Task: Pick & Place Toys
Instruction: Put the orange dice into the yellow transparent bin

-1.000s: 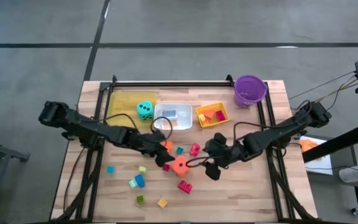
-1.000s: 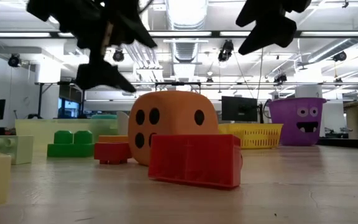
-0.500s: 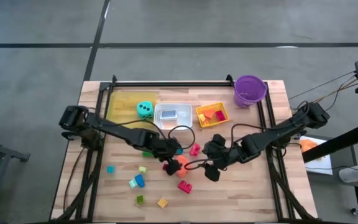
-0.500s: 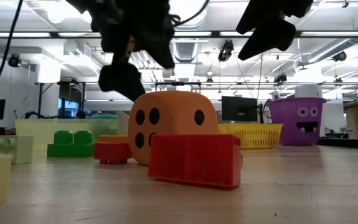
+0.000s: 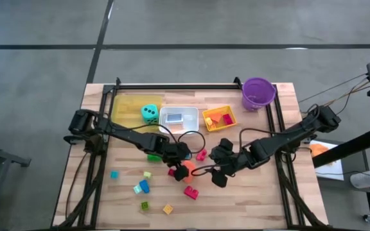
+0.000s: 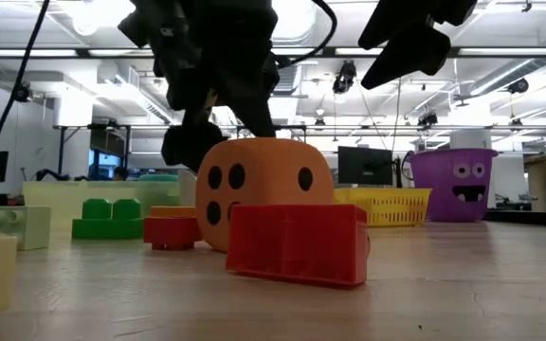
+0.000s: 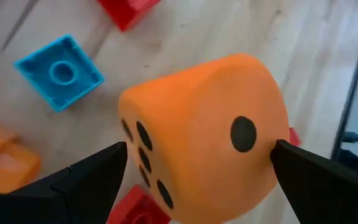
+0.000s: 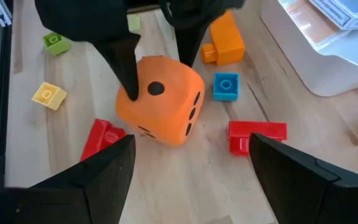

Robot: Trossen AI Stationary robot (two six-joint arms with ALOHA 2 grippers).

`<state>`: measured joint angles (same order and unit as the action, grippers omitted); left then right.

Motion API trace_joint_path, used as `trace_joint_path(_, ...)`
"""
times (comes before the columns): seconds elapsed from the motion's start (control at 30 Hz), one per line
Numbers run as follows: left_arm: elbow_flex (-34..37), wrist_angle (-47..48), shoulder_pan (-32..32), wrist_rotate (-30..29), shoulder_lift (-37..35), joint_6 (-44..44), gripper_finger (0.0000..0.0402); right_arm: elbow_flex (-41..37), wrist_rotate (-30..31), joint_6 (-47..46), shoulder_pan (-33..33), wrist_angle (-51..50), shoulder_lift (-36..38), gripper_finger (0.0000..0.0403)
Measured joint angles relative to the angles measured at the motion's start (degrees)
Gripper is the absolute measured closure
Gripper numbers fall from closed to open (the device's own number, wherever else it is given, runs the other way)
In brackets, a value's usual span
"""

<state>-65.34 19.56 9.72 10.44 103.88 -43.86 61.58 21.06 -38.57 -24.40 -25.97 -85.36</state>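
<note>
Table-top orange die [image 7: 201, 134] sits between the open left gripper's [image 7: 197, 177] fingers.

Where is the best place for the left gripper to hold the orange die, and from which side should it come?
Probably from above, across two opposite flat faces of the orange die. It sits flat on the table, and the open left gripper already straddles it, one finger at each side, leaving its rounded corners alone.
</note>
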Motion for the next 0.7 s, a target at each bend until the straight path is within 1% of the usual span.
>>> trace_joint_path(0.3, -0.1, -4.6, -0.5, 3.6, 3.0, 2.4, 0.0011, 0.0, 0.1, 0.2, -0.6, 1.1, 0.0, 0.0094)
trace_joint_path(0.5, -0.1, -6.0, -0.6, 4.2, 3.6, 3.6, 0.0016, 0.0, 0.1, 0.3, -0.9, 1.1, 0.0, 0.0094)
trace_joint_path(0.6, -0.1, -6.3, -0.8, 4.7, 4.3, 3.5, 0.0038, 0.0, 0.2, 0.3, -0.9, 1.1, 0.0, 0.0094)
trace_joint_path(0.7, -0.2, -6.5, -0.8, 5.7, 5.4, 3.4, 0.0080, 0.0, 0.2, 0.2, -0.9, 1.1, 0.0, 0.0094)
